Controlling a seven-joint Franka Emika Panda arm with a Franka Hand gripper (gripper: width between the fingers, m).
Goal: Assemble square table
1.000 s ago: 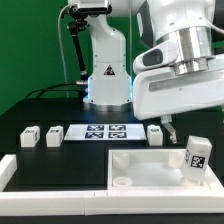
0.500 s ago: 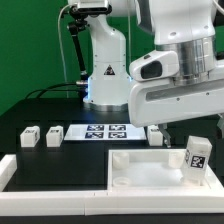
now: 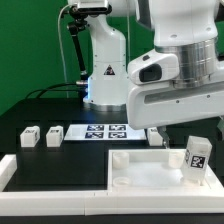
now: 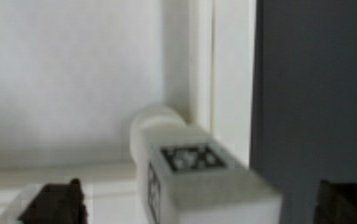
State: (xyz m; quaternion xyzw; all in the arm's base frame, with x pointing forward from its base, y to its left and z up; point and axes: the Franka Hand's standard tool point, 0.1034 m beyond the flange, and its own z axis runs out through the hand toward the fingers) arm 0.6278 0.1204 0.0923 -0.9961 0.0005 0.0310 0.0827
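The white square tabletop point(image 3: 140, 165) lies flat at the front, with a tagged white leg point(image 3: 196, 160) standing upright on its right corner. Two more legs point(image 3: 28, 137) point(image 3: 53, 133) lie on the black table at the exterior view's left. Another leg point(image 3: 154, 132) lies just behind the tabletop's far edge, partly hidden by my hand. My gripper point(image 3: 161, 138) hangs low at the tagged leg. In the wrist view the gripper point(image 4: 201, 205) is open, its dark fingertips point(image 4: 54, 200) on either side of the tagged leg point(image 4: 201, 160), apart from it.
The marker board point(image 3: 105, 131) lies behind the tabletop. Long white border rails point(image 3: 50, 176) run along the front and left. The robot base point(image 3: 105, 70) stands at the back, with a green backdrop behind it.
My hand has turned a little but hardly changed place. The parts have not moved.
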